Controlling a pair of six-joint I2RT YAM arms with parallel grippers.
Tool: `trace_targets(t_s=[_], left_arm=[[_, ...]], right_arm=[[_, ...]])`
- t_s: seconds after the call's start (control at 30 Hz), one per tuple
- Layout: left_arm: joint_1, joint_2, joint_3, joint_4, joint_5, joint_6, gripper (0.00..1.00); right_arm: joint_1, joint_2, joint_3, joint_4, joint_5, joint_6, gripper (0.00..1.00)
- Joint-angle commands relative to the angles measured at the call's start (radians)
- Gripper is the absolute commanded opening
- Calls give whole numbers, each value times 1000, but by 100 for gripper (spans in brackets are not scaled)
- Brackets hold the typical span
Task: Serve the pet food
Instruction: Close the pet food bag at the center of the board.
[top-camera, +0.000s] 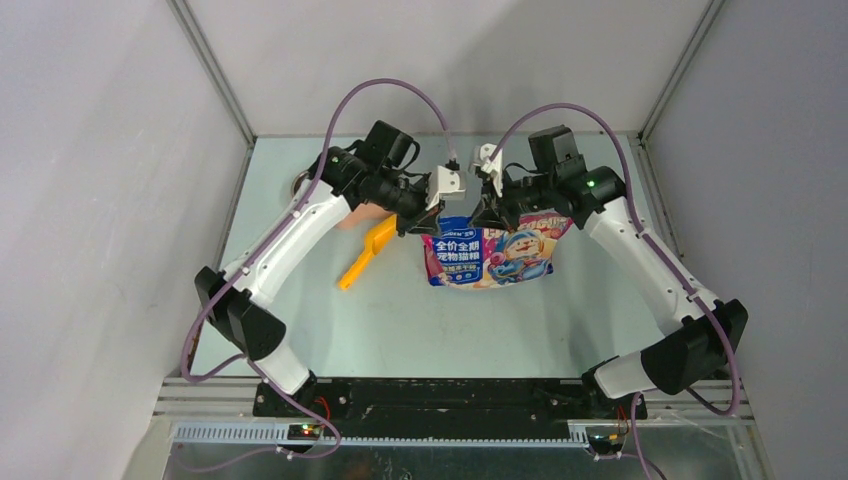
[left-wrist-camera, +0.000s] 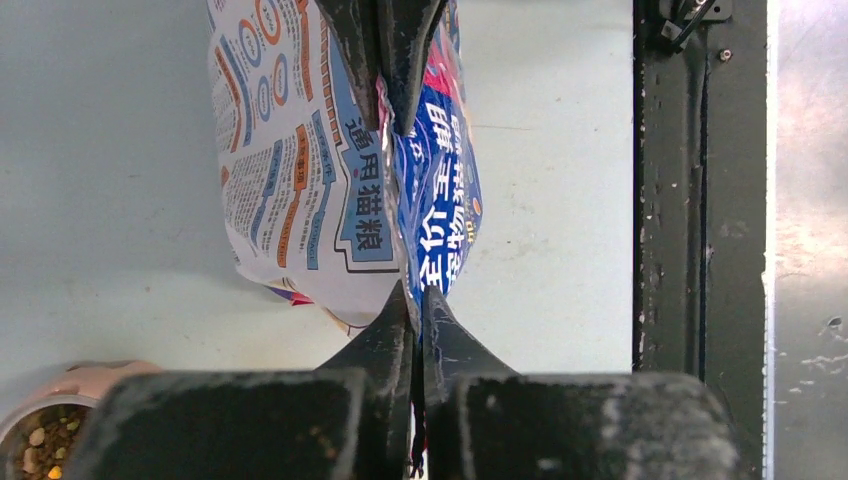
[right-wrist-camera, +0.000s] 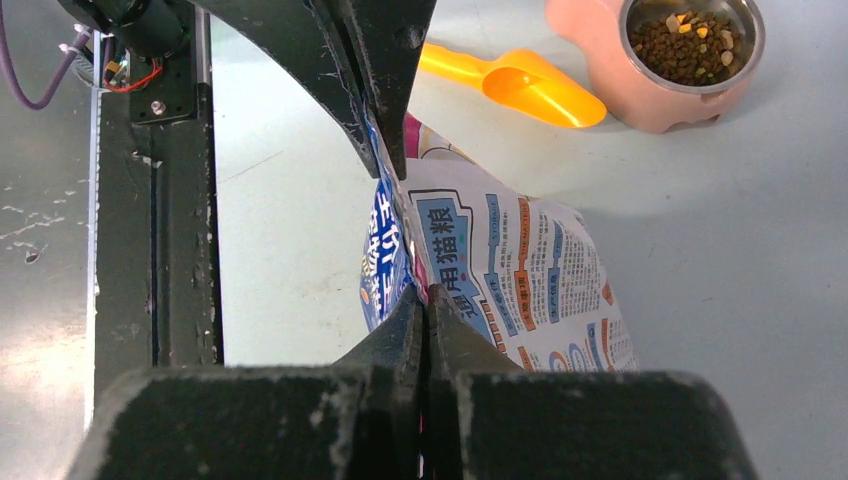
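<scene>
Pet food bag (top-camera: 495, 255) is held upright mid-table, its top seam running left to right between the left gripper (left-wrist-camera: 415, 295) and right gripper (right-wrist-camera: 422, 295), both pinched shut on that seam, while the pink feeder (right-wrist-camera: 600, 70) lies nearer the left gripper.

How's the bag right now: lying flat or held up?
Held up: the left pincer and right pincer both pinch the bag by its top edge, and it hangs below them.

Lab: grey-walled robot test cell (top-camera: 100, 150)
</scene>
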Motion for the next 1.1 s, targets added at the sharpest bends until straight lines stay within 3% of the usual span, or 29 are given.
trace_targets(t_s=[0.0,0.2,0.23,0.27,0.33,0.4,0.53,0.63,0.7,0.8,0.83,1.03,1.07], left_arm=[[5,-40,-28,-50,1,28,0],[45,-33,22,-101,134,64,0],[52,-28,33,-108,147,63,0],[55,-20,51,-121,169,62,0],[59,-9,66,-131,195,57,0],[60,-3,70,-128,217,45,0],[60,-1,69,-119,253,23,0],[60,-1,67,-115,271,7,0],[60,-1,69,-113,276,1,0],[62,-5,71,-109,272,-3,0],[64,-5,71,-108,272,-6,0],[73,8,105,-115,273,-18,0],[73,11,111,-115,273,-27,10]], right_arm=[[0,-1,57,-6,-15,5,0],[-1,33,100,-92,-58,-62,0],[-1,37,112,-102,-77,-67,4],[2,40,114,-112,-87,-75,17],[10,31,104,-92,-109,-69,35],[26,14,75,-27,-101,-39,44],[55,13,47,33,-79,-15,46],[68,30,43,28,-67,-15,46],[75,42,43,16,-48,-25,36],[81,53,54,-11,-19,-37,3],[81,56,56,-23,-14,-41,0],[80,42,60,-43,13,-45,0],[79,40,60,-39,17,-42,0]])
